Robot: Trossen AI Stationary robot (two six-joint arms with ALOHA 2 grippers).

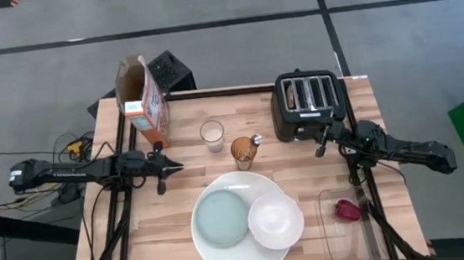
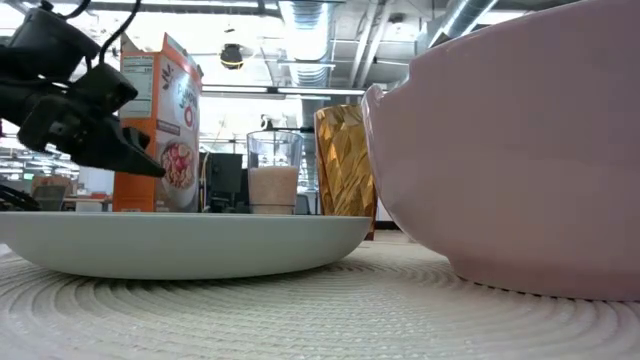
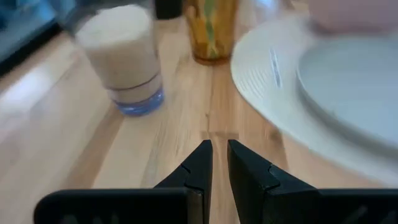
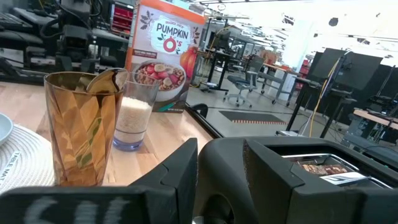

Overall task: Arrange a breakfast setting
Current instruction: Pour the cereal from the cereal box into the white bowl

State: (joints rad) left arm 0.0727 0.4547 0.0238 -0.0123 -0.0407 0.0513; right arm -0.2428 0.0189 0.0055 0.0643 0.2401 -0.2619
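A large white placemat (image 1: 245,259) lies at the table's near middle. A pale grey-blue plate (image 1: 222,217) and a white bowl (image 1: 275,220) rest on it. The metal spoon (image 4: 106,79) stands in an amber glass (image 1: 245,151). Brown toast (image 4: 314,167) sits in the slots of a black toaster (image 1: 310,102). Dark red fruit (image 1: 348,211) lies in a clear container. A cereal box (image 1: 143,100) stands far left; loose cereal is out of view. My left gripper (image 3: 219,152) is shut and empty above the wood, left of the placemat. My right gripper (image 1: 322,145) is part open at the toaster's near side. My right gripper's part-open fingers (image 4: 177,171) lie level along the toaster's near face (image 4: 261,168), pointing toward the table's far left. I cannot tell whether they touch the toaster.
A glass of white grains (image 1: 211,135) stands between the cereal box and the amber glass. The clear container (image 1: 354,224) sits at the near right corner. Bare wood (image 1: 152,229) lies left of the placemat.
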